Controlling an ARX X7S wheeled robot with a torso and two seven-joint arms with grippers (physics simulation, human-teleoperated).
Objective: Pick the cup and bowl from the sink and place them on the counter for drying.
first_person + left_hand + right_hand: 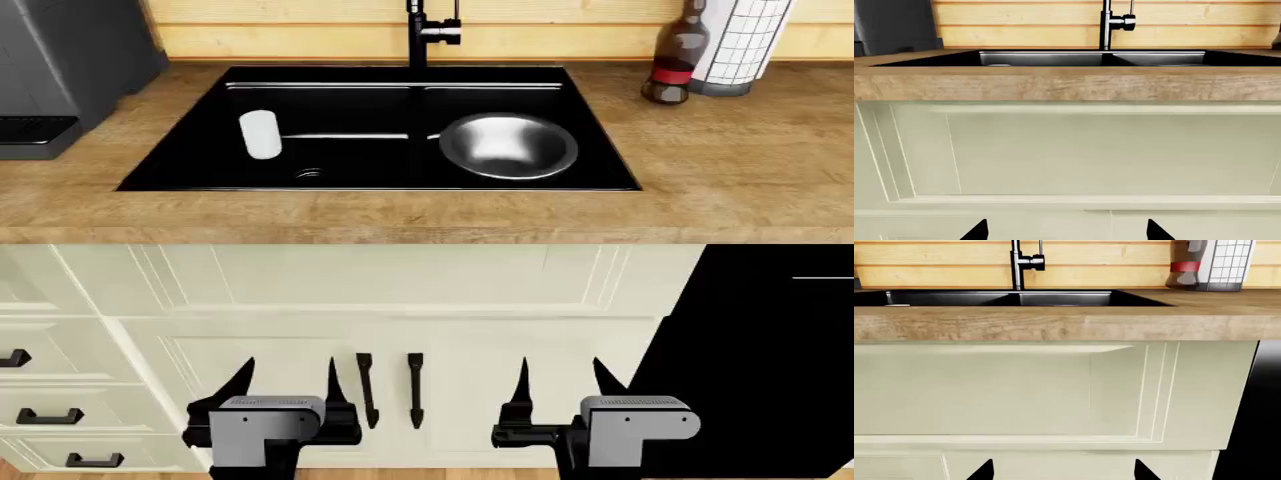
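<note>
Below the front edge of the counter (400,215), two grippers hang in front of the cream cabinet doors (400,290), well short of anything in the basins: the left gripper (284,385) and the right gripper (561,385), each with its two dark fingers spread apart and nothing between them. One sink (187,150) is set into the counter, glossy black, split into two basins, with one tall black faucet (424,30) rising at the middle of its back edge. One cup (259,134), small and white, lies in the left basin near that basin's left wall, just beside the one drain (307,174) that shows. One bowl (509,146), wide and silver-grey, sits upright in the right basin, covering most of its floor; cup and bowl are well apart, with the divider between them. Toward the counter's back right corner stand one dark bottle (675,55) with a red band and, touching or just beside it, one white wire-patterned cylinder (741,45). One grey appliance (60,70) stands at the counter's back left corner. Two dark vertical handles (390,388) show on the doors between the grippers, and three dark drawer pulls (51,415) on the drawers at the left.
</note>
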